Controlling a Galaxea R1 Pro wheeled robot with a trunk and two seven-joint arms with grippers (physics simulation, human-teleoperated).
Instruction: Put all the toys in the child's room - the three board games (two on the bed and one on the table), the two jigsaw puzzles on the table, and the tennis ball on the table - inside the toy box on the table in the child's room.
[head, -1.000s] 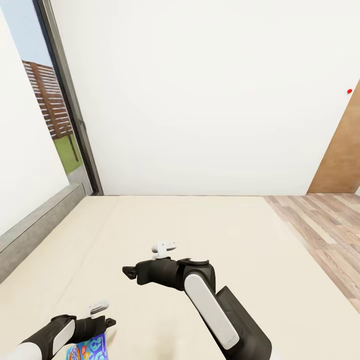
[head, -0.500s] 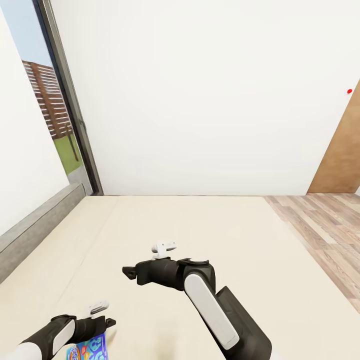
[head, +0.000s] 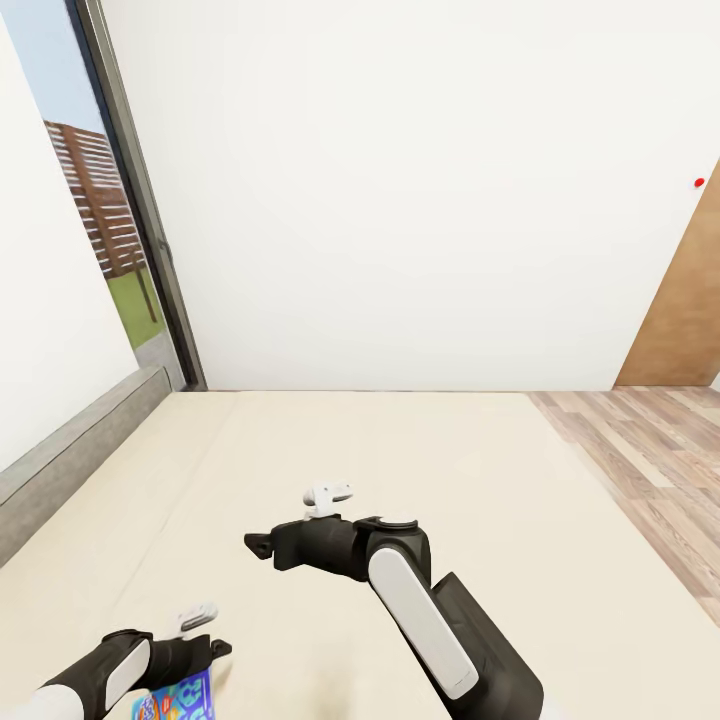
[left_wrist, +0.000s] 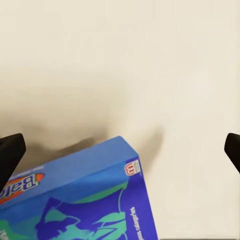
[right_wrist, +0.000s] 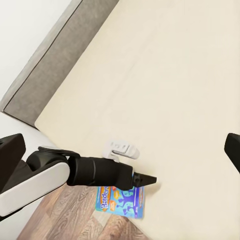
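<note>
While blue board game lies flat at bed edge, left claw spread wide above.

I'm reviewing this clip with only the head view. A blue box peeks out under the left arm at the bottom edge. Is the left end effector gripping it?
Observer: No. In the left wrist view the left end effector is open. Its fingertips are far apart, and the blue board game lies below them, not clamped.
Operator: Where does the box sit?
Observer: The right wrist view shows it lying flat at the very edge of the bed, next to the wooden floor.
Operator: And the right end effector?
Observer: In its own wrist view the right end effector has its fingertips wide apart and holds nothing.
</note>
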